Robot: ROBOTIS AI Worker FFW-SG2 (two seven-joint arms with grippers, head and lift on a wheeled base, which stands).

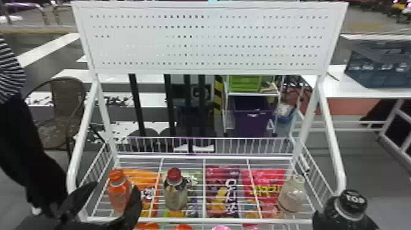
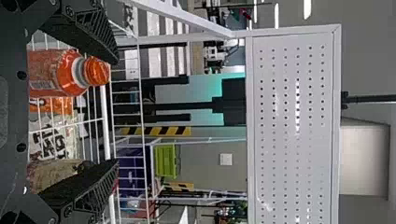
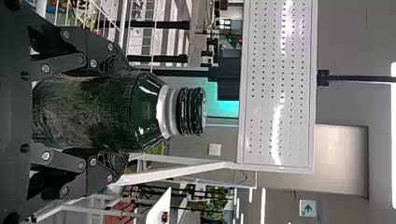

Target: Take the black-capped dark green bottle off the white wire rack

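Between the right jaws, parted bottle-wide and gripping it, dark green bottle (image 3: 88, 112), upright

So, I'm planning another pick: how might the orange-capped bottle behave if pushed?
The orange-capped bottle, standing upright and taller than wide, would probably tip if pushed near its cap. Its rounded sides could let it roll once down, though the rack's wires might catch it.

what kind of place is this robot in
Probably a mock shop in an indoor hall or lab: there's a white wire rack with snack bags and bottled drinks, and a green arrow sign behind.
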